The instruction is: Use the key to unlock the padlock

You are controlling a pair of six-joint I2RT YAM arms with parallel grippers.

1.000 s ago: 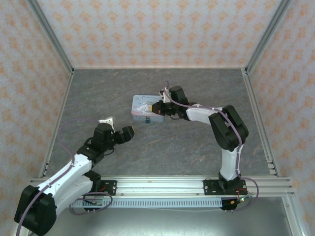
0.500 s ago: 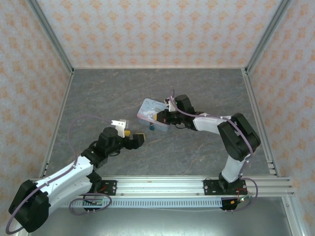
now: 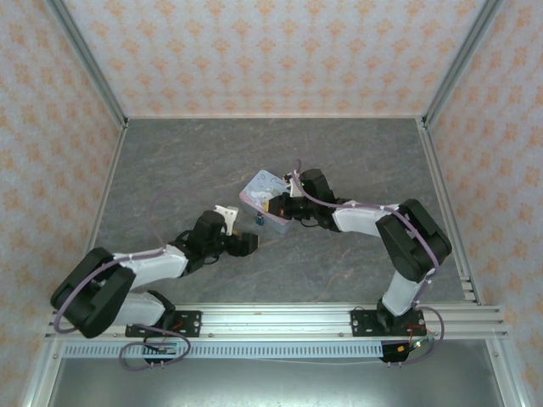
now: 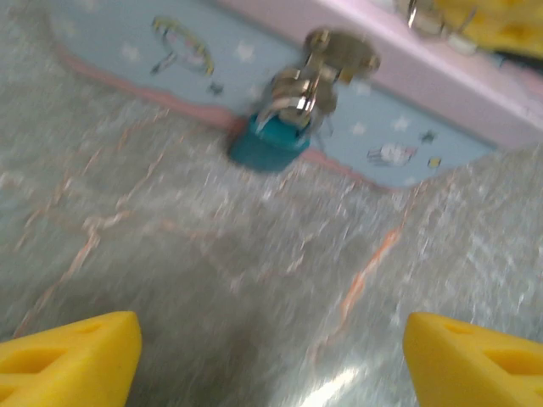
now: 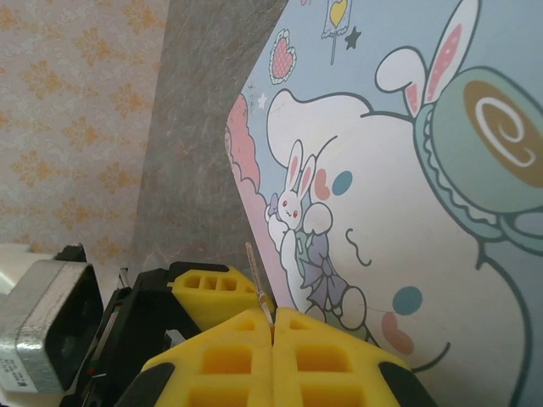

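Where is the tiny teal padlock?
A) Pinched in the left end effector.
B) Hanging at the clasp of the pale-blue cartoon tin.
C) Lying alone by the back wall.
B: the left wrist view shows the tiny teal padlock against the side of the pale-blue cartoon tin, just below its metal clasp.

Peach floral-papered walls (image 3: 271,51) ring me. Beneath lies a grey marbled worktop (image 3: 339,153) — a silver aluminium rail (image 3: 280,315) lines its near edge.
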